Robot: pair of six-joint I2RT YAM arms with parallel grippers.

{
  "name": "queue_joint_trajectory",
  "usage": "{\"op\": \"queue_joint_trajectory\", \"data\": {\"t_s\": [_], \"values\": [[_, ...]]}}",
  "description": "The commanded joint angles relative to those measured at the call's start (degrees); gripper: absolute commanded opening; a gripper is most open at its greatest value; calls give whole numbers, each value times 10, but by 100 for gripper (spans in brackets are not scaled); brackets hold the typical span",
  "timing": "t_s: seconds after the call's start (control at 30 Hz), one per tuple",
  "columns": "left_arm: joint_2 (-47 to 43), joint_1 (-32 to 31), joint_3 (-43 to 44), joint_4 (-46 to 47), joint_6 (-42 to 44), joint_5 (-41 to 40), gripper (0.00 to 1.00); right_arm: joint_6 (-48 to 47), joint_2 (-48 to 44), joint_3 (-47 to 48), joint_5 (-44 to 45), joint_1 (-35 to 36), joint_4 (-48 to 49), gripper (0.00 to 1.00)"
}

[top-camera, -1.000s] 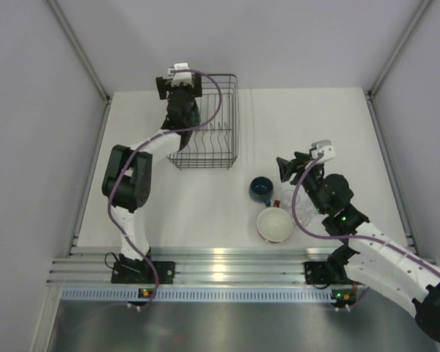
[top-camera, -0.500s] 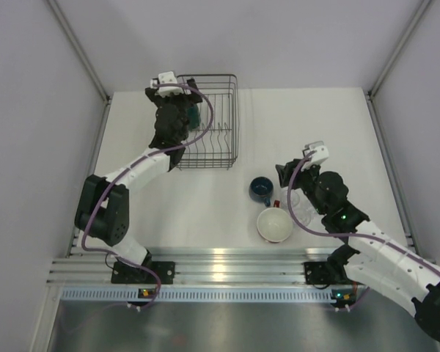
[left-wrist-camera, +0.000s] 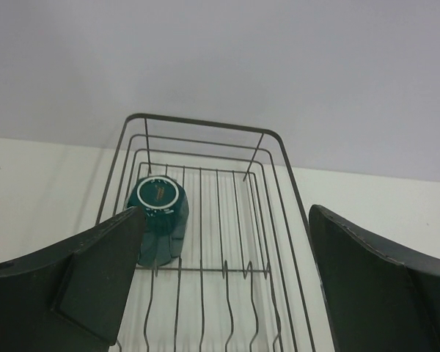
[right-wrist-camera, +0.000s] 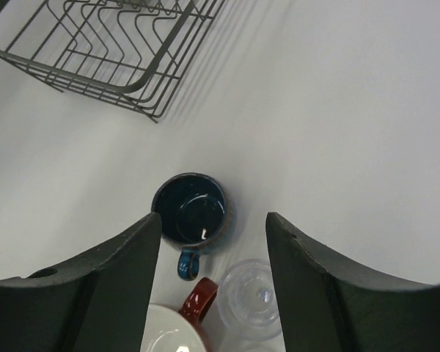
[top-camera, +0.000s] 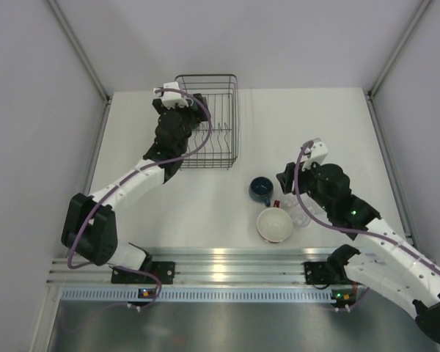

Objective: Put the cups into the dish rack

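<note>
The dish rack [top-camera: 218, 121] stands at the back of the table. In the left wrist view the teal mug [left-wrist-camera: 158, 220] sits upside down at the rack's [left-wrist-camera: 275, 183] far left side. My arm hides it in the top view. My left gripper [top-camera: 174, 104] [left-wrist-camera: 226, 213] is open and empty, short of the mug. My right gripper [top-camera: 284, 178] [right-wrist-camera: 213, 220] is open above the dark-blue cup [top-camera: 261, 191] [right-wrist-camera: 192, 209]. The red cup [top-camera: 274, 224] [right-wrist-camera: 199, 301] and a clear glass [top-camera: 299, 214] [right-wrist-camera: 251, 297] stand close beside it. I cannot make out other glasses.
The rack's near corner [right-wrist-camera: 143, 88] lies up and left of the cups in the right wrist view. Grey walls enclose the table on three sides. A metal rail [top-camera: 227, 260] runs along the near edge by the arm bases.
My left gripper has stayed open and shifted its position near the teal mug in the rack. My right gripper has shifted a little nearer the dark-blue cup.
</note>
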Motion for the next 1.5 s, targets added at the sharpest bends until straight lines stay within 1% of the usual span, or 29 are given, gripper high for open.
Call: {"op": "queue_joint_trajectory", "data": {"t_s": [0.0,0.1,0.17,0.2,0.27,0.3,0.43,0.47,0.53,0.57,0.63,0.67,0.73,0.77,0.87,1.17,1.47], "values": [[-37,-7,-14,-38,-24,15,99,57,-41,52,-32,13,-129,59],[-53,-10,-27,-47,-35,20,99,100,-52,72,-39,28,-186,56],[-64,-13,-37,-49,-36,20,99,126,-62,79,-17,60,-236,55],[-66,-16,-39,-50,-36,19,99,155,-77,81,-5,72,-268,55],[-77,-18,-50,-54,-37,18,99,183,-100,83,21,107,-293,55],[-80,-20,-53,-54,-41,17,99,213,-106,82,26,116,-308,55],[-98,-22,-68,-54,-51,25,99,286,-126,64,43,158,-348,51],[-105,-23,-70,-54,-51,25,99,313,-129,61,61,182,-362,51],[-111,-24,-75,-54,-51,26,99,339,-124,58,84,209,-378,51],[-115,-24,-77,-55,-51,26,99,361,-114,60,104,236,-393,51],[-123,-24,-78,-61,-49,27,99,384,-98,70,127,263,-410,51],[-124,-24,-80,-62,-49,27,99,395,-89,74,137,288,-417,51],[-132,-25,-84,-64,-49,27,99,430,-62,87,156,316,-446,51],[-136,-26,-86,-65,-49,27,99,454,-47,91,177,342,-456,51],[-146,-26,-95,-64,-50,24,99,497,-23,105,201,377,-494,52],[-148,-26,-104,-64,-50,29,99,594,-4,123,244,416,-587,53],[-147,-26,-106,-63,-55,31,99,617,-5,90,246,416,-567,57]]}}
